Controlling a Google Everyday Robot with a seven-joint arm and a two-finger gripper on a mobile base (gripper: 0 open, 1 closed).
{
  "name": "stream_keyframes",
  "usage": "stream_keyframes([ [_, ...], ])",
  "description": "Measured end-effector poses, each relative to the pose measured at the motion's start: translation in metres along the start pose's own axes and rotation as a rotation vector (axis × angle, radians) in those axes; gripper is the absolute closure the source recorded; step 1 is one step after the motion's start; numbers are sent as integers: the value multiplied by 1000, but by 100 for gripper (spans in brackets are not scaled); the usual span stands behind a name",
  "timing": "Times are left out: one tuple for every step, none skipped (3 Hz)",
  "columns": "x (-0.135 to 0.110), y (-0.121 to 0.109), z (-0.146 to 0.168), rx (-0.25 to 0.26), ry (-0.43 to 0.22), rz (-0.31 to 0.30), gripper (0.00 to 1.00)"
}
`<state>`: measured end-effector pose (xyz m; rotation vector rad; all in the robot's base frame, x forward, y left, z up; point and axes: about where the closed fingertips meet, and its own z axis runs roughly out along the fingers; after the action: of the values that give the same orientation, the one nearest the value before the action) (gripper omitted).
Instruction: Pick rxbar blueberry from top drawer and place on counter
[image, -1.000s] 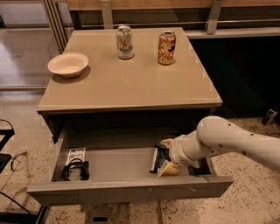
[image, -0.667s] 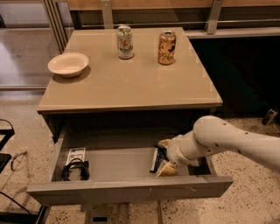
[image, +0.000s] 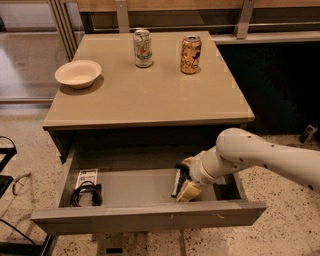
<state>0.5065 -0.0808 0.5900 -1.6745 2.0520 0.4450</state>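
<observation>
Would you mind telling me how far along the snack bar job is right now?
Done: the top drawer stands open. In hand: the gripper is down inside the drawer's right part, right at the rxbar blueberry, which is not yet lifted out. Left: raising the bar clear of the drawer and setting it on the counter.

Soft overhead light leaves a mild sheen on the counter (image: 150, 97); the bowl (image: 78, 73) casts a small near shadow. The gripper (image: 186, 176) sits at the shaded right end of the top drawer (image: 145, 218).
</observation>
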Motion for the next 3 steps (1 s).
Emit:
stream_keyframes([
  [14, -5, 5, -39, 56, 45, 23],
  [15, -5, 3, -49, 70, 57, 46],
  [15, -5, 3, -49, 70, 57, 69],
])
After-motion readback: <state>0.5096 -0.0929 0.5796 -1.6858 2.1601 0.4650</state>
